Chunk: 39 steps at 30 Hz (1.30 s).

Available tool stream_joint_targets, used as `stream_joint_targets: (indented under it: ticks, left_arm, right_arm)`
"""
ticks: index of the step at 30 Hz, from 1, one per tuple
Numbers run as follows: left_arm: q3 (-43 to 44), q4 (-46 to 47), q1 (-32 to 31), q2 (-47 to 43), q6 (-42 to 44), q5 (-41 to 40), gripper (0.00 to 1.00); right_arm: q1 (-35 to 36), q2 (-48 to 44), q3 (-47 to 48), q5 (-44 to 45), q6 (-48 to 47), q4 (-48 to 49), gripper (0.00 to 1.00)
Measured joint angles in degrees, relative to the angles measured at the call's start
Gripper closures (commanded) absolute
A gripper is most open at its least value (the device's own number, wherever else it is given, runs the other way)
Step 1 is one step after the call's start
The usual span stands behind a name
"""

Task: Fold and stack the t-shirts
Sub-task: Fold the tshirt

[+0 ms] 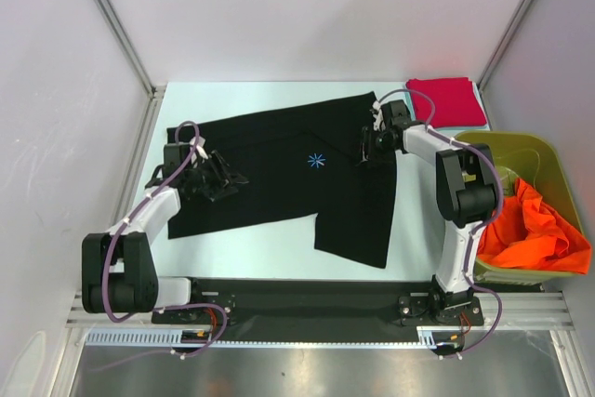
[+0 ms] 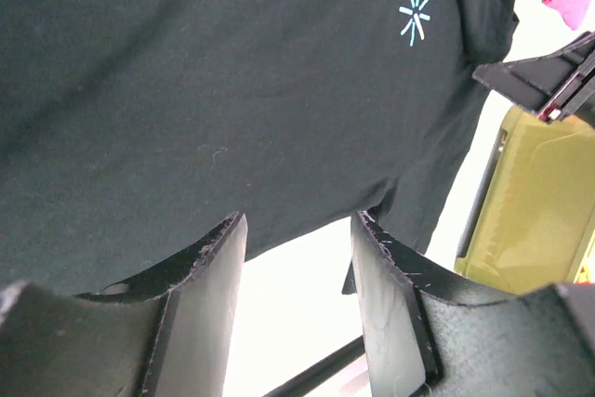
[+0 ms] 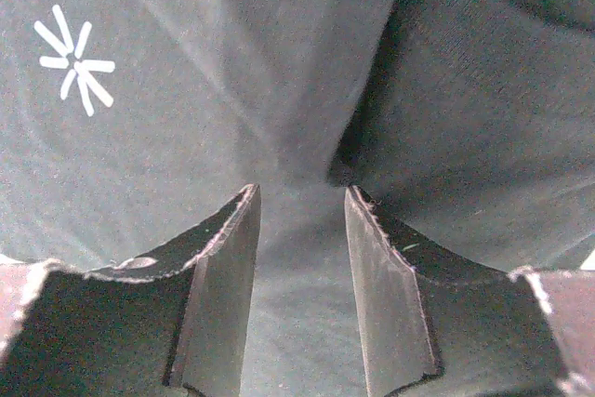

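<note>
The black t-shirt [image 1: 279, 169] lies spread across the table, blue asterisk mark [image 1: 316, 161] facing up. My left gripper [image 1: 219, 179] is open over its left part. In the left wrist view [image 2: 296, 230] bare table shows between the fingers, with the shirt's [image 2: 232, 72] hem just beyond the tips. My right gripper [image 1: 368, 148] is open at the shirt's right part. In the right wrist view [image 3: 299, 200] its fingers straddle a crease in the black cloth [image 3: 232, 62], nothing pinched. The red t-shirt [image 1: 448, 101] lies folded at the back right. The orange t-shirt [image 1: 532, 230] is bunched in the bin.
An olive-green plastic bin [image 1: 535, 157] stands at the table's right edge; it also shows in the left wrist view [image 2: 530, 220]. Metal frame posts rise at the back corners. White walls enclose the table on three sides. A black rail runs along the near edge.
</note>
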Motion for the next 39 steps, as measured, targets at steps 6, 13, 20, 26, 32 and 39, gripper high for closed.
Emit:
stream_joint_targets:
  ticks: [6,13,20,26,32,39]
  left_arm:
    - [-0.2,0.0,0.0,0.1,0.1,0.1,0.46]
    - [-0.2,0.1,0.0,1.6,0.5,0.2,0.46]
    - [-0.2,0.4,0.0,3.5,0.9,0.5,0.46]
    - [-0.2,1.6,0.0,4.6,0.9,0.8,0.47]
    - [-0.1,2.6,0.5,5.9,0.9,1.0,0.47]
    - [9.4,2.8,7.2,14.6,0.9,1.5,0.48]
  right_arm:
    - [-0.1,2.4,4.0,1.5,-1.3,0.1,0.59]
    - [-0.4,6.2,8.9,0.5,0.0,1.0,0.92]
    - [-3.4,8.0,9.2,-5.3,16.6,15.2,0.98]
    - [-7.2,17.2,18.1,-7.8,36.7,30.1,1.00]
    - [-7.8,23.0,25.0,-8.5,45.5,32.6,1.00]
    - [-6.8,22.2,22.9,-8.6,48.8,35.0,1.00]
